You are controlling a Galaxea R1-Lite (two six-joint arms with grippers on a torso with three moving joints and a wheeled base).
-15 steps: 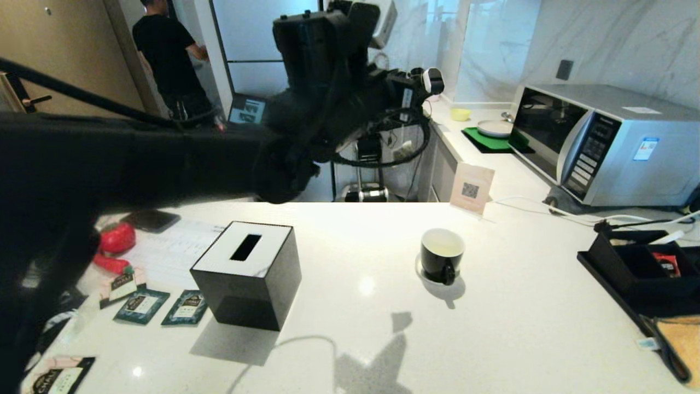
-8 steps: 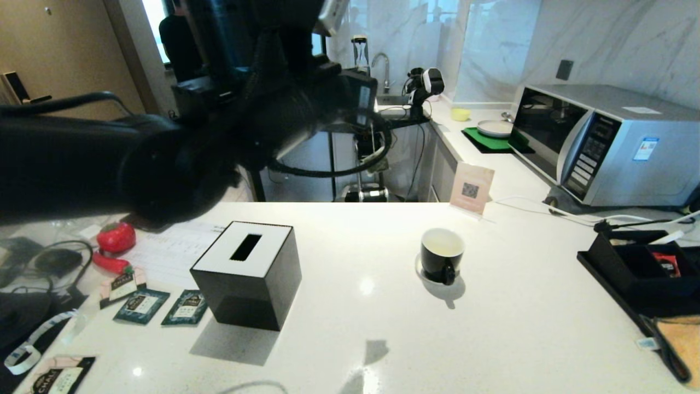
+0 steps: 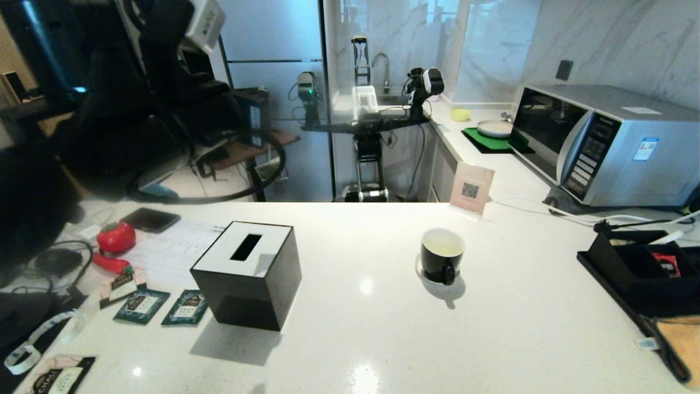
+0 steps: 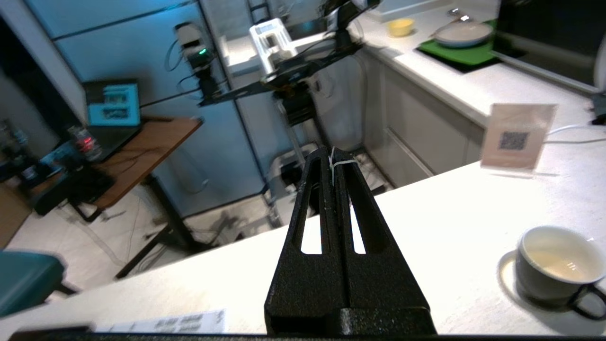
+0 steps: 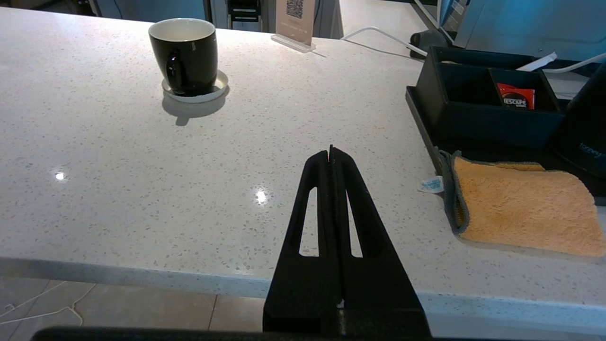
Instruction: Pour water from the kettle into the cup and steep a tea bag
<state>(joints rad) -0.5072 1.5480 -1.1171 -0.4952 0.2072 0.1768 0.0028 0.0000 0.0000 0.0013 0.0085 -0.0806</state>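
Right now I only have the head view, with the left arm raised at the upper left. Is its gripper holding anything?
Observer: The left gripper is shut, and a thin white string is caught at its tips. No tea bag itself shows.
Operator: Where is the right gripper? I can't see it at all.
Observer: The right gripper is shut and empty, above the near edge of the counter.
Operator: And the kettle?
Observer: Part of the kettle shows at the edge of the right wrist view, behind the orange cloth and beside the black organiser.
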